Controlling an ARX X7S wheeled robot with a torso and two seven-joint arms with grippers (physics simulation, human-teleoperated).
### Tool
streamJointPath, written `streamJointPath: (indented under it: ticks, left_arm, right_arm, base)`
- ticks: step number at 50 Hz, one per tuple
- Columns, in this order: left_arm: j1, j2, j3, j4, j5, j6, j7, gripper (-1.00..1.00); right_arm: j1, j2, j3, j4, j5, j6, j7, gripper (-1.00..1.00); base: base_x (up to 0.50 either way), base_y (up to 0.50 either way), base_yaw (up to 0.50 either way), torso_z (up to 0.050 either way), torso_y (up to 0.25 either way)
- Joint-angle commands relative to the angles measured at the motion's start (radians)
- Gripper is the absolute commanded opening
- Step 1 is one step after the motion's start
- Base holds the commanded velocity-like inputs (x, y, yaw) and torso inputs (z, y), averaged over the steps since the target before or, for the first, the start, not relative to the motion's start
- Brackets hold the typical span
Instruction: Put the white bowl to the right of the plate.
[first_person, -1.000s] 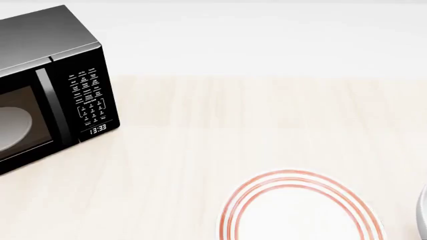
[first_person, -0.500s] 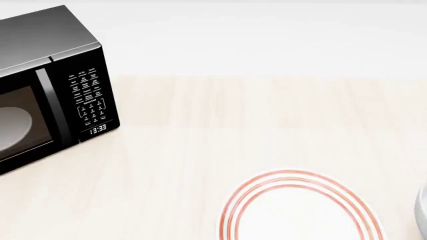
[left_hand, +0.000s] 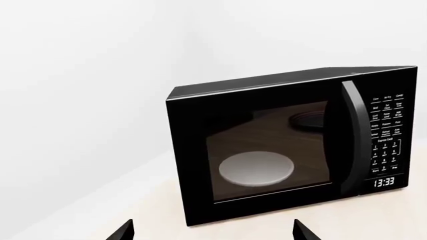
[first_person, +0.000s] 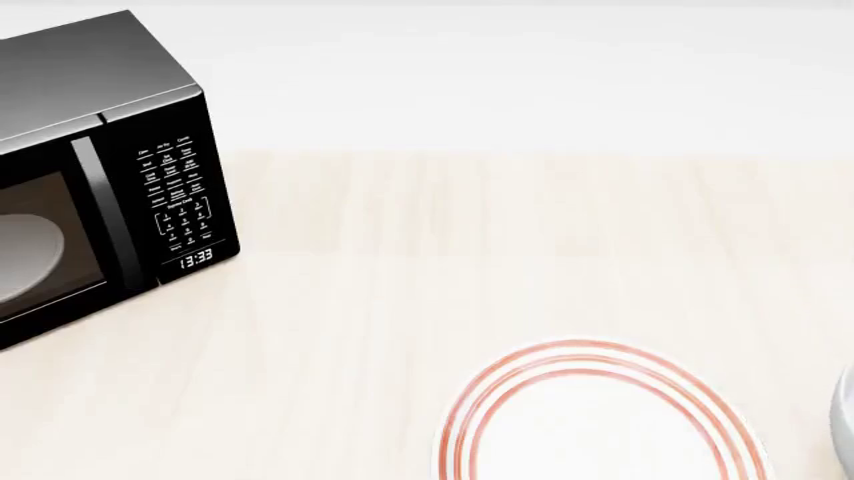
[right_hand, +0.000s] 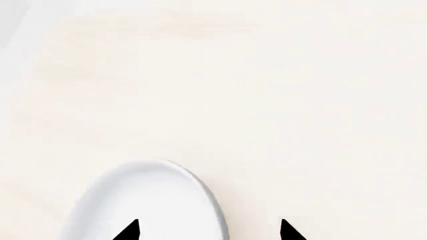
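The plate (first_person: 601, 420), flat and white with thin red-orange rings, lies on the pale wooden table at the bottom of the head view, cut off by the frame edge. The white bowl (first_person: 845, 425) shows only as a grey-white sliver at that view's right edge, right of the plate. In the right wrist view the bowl (right_hand: 143, 200) is close. My right gripper (right_hand: 208, 231) is open, with one fingertip (right_hand: 128, 231) over the bowl's inside and the other outside its rim. My left gripper (left_hand: 213, 232) is open and empty, facing the microwave. Neither gripper shows in the head view.
A black microwave (first_person: 94, 170) stands at the table's left, door shut, clock reading 13:33, with a pale dish (left_hand: 257, 167) seen through its door. Behind the table (first_person: 507, 260) is a white wall.
The sliver of the bowl at the head view's right edge has grown very slightly. Nothing else has visibly moved.
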Motion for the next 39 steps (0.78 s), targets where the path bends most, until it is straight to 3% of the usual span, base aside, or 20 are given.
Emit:
streamJointPath:
  ticks: [1, 10, 16, 22, 33, 37, 39]
  left_arm:
    - [0.007, -0.003, 0.001, 0.01, -0.004, 0.004, 0.0, 1.0]
    - [0.027, -0.004, 0.047, 0.043, 0.011, 0.034, 0.025, 1.0]
    - [0.05, -0.007, 0.106, 0.069, 0.034, 0.056, 0.054, 1.0]
    - [0.072, -0.021, 0.179, 0.093, 0.025, 0.073, 0.121, 1.0]
    - [0.111, -0.027, 0.311, 0.139, 0.104, 0.103, 0.167, 1.0]
    - [0.11, -0.021, 0.348, 0.132, 0.12, 0.112, 0.18, 1.0]
    - [0.094, -0.015, 0.362, 0.112, 0.1, 0.111, 0.199, 1.0]
  right_arm:
    - [0.113, 0.163, 0.048, -0.498, -0.347, -0.202, 0.267, 1.0]
    - [0.125, 0.193, 0.05, -0.796, -0.598, -0.232, 0.383, 1.0]
    - [0.082, 0.164, 0.018, -1.009, -0.87, -0.294, 0.484, 1.0]
    - [0.001, 0.044, -0.053, -1.113, -1.078, -0.271, 0.548, 1.0]
    - [-0.302, -0.315, -0.268, -1.079, -1.59, -0.215, 0.571, 1.0]
    - [-0.432, -0.369, -0.233, -1.067, -1.819, -0.164, 0.6, 1.0]
    - [-0.585, -0.401, -0.12, -1.07, -2.028, -0.075, 0.602, 1.0]
  base:
    - [0.0, 0.0, 0.0, 0.0, 0.0]
    - [0.0, 0.0, 0.0, 0.0, 0.0]
    - [0.0, 0.0, 0.0, 0.0, 0.0]
    - [0.0, 0.0, 0.0, 0.0, 0.0]
    - [0.0, 0.0, 0.0, 0.0, 0.0]
    - [0.0, 0.0, 0.0, 0.0, 0.0]
    - [0.0, 0.0, 0.0, 0.0, 0.0]
